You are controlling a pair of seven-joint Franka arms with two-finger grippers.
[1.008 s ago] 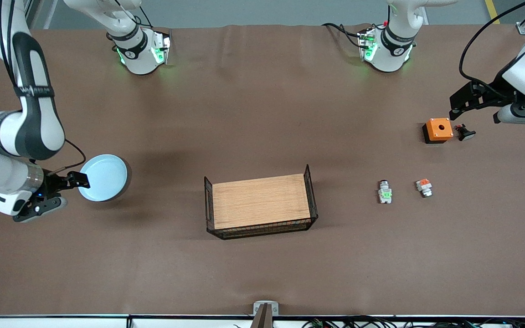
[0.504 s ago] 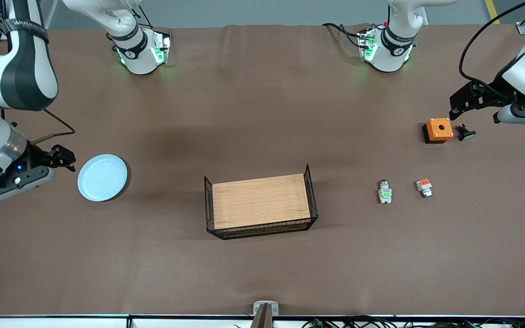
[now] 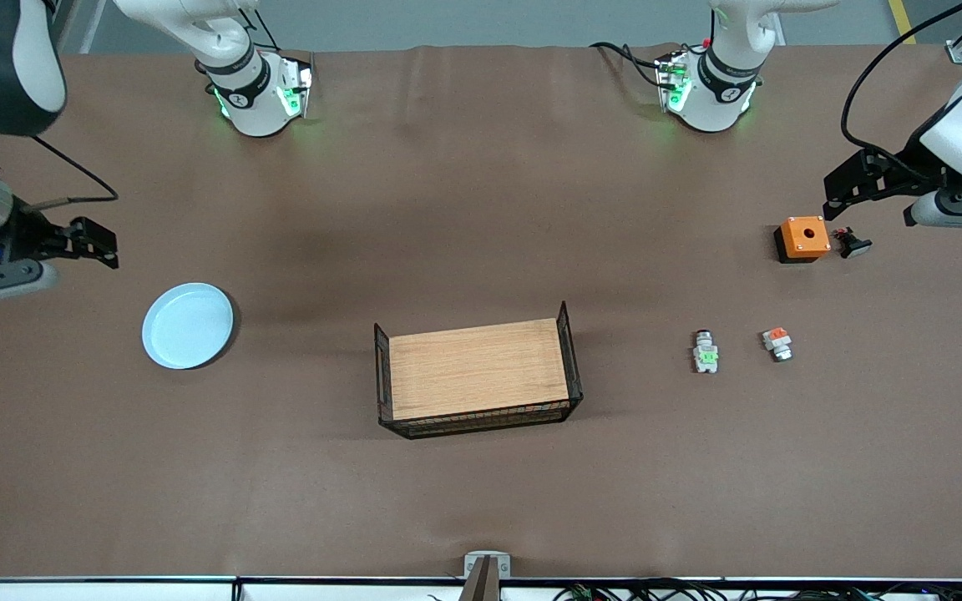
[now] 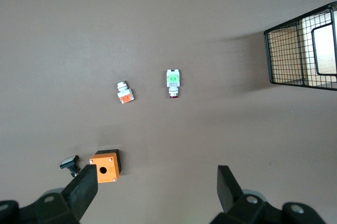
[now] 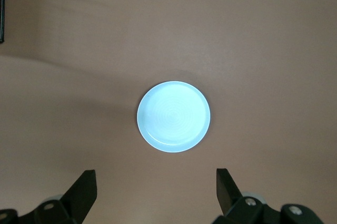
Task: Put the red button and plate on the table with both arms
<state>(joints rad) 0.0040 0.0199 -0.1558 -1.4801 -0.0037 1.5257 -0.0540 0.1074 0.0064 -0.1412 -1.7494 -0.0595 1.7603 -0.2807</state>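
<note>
The pale blue plate lies flat on the brown table toward the right arm's end; it also shows in the right wrist view. My right gripper is open and empty, raised over the table beside the plate. The green-centred button part lies on the table toward the left arm's end, also in the left wrist view. My left gripper is open and empty, up above the orange box.
A wooden board in a black wire frame stands mid-table. An orange-centred part lies beside the green one. A small black button sits next to the orange box.
My right gripper has let go of the plate's rim and risen away from it. The plate now lies flat on the table. The left arm has not moved.
</note>
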